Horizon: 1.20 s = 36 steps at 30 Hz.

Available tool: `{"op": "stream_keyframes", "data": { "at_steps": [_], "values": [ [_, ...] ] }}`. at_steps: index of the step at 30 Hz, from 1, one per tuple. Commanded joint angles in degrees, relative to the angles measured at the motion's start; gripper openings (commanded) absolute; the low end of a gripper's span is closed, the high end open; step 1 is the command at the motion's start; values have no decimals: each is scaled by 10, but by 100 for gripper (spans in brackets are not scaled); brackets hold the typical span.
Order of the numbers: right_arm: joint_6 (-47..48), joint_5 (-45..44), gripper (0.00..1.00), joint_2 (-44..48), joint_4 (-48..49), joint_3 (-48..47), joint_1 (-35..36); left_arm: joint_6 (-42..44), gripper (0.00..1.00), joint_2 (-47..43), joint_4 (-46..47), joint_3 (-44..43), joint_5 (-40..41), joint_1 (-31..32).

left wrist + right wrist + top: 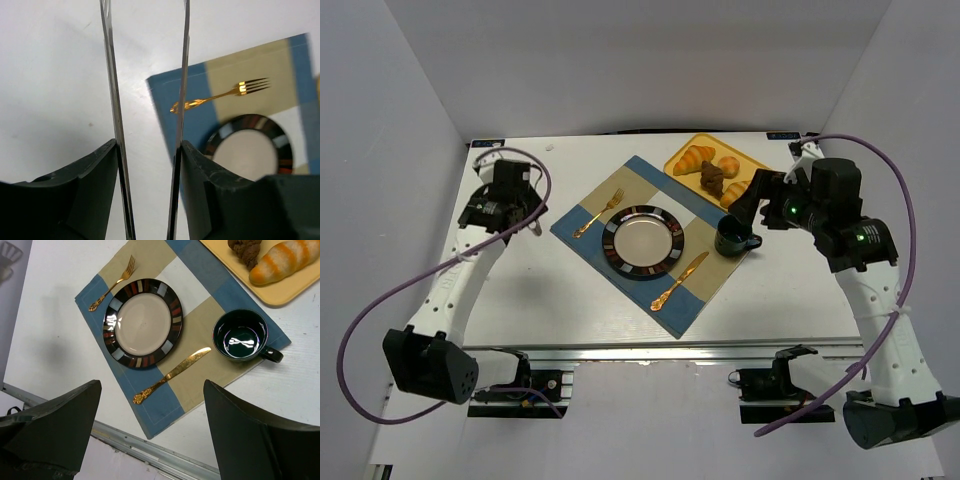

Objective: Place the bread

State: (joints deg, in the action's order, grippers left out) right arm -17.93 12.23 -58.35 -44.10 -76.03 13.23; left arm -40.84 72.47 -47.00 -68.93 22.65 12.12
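Bread on yellow tray, far right corner. Right gripper spread wide, empty, near mug. Left gripper part open, holding metal tongs. Risks: elbow clips mug; fingers catch brown pastry; squeeze crushes bread.

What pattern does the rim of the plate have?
The plate has a dark rim with red, tan and pale blocks; clearest in the right wrist view.

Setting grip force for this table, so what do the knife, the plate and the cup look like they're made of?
Knife: likely metal with a polished gold-tone finish; it gleams along its length.
Plate: probably glazed ceramic, with a glossy dark rim of coloured blocks and a duller cream centre.
Cup: apparently dark glazed ceramic; bright reflections show inside.
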Motion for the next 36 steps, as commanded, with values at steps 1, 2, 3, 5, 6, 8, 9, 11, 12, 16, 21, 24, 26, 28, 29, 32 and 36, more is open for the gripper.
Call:
{"op": "stream_keyframes", "data": {
  "at_steps": [1, 2, 3, 5, 6, 8, 9, 11, 12, 16, 21, 24, 26, 28, 29, 32, 36],
  "values": [
    [-23, 10, 89, -11, 52, -16, 0, 70, 60, 7, -41, -66, -41, 5],
    [-26, 11, 89, -14, 65, -17, 0, 80, 59, 14, -39, -82, -56, 11],
    [-28, 15, 89, -17, 70, -17, 0, 90, 59, 20, -23, -95, -64, 16],
    [-31, 3, 89, -25, 68, -31, 0, 120, 56, 43, 6, -133, -96, 32],
    [-32, -8, 89, -26, 67, -38, 0, 132, 54, 54, 11, -147, -110, 38],
    [-40, -64, 89, -24, 61, -55, 0, 167, 54, 109, 17, -209, -136, 64],
    [-47, -91, 89, -20, 60, -57, 0, 181, 52, 131, 18, -232, -149, 75],
    [-67, -165, 89, -7, 61, -62, 0, 212, 52, 204, 14, -315, -182, 108],
    [-68, -184, 89, -5, 59, -68, 0, 224, 52, 230, 11, -348, -197, 119],
    [-80, -267, 89, -6, 45, -102, 0, 294, 52, 365, -12, -520, -265, 173],
    [-69, -321, 89, -22, 21, -172, 0, 306, 54, 467, 39, -600, -338, 187],
    [-63, -339, 89, -33, -2, -199, -1, 301, 54, 499, 67, -612, -351, 203],
    [-64, -345, 89, -32, -8, -197, 0, 295, 54, 511, 81, -615, -357, 207],
    [-69, -345, 89, -29, -8, -186, 0, 287, 54, 524, 91, -611, -352, 212],
    [-72, -344, 90, -27, -7, -173, 0, 286, 54, 526, 94, -605, -348, 214],
    [-77, -333, 89, -24, -7, -160, 0, 294, 56, 530, 102, -593, -336, 215],
    [-78, -324, 89, -26, -6, -149, 0, 331, 58, 534, 104, -576, -325, 212]
  ]
}}
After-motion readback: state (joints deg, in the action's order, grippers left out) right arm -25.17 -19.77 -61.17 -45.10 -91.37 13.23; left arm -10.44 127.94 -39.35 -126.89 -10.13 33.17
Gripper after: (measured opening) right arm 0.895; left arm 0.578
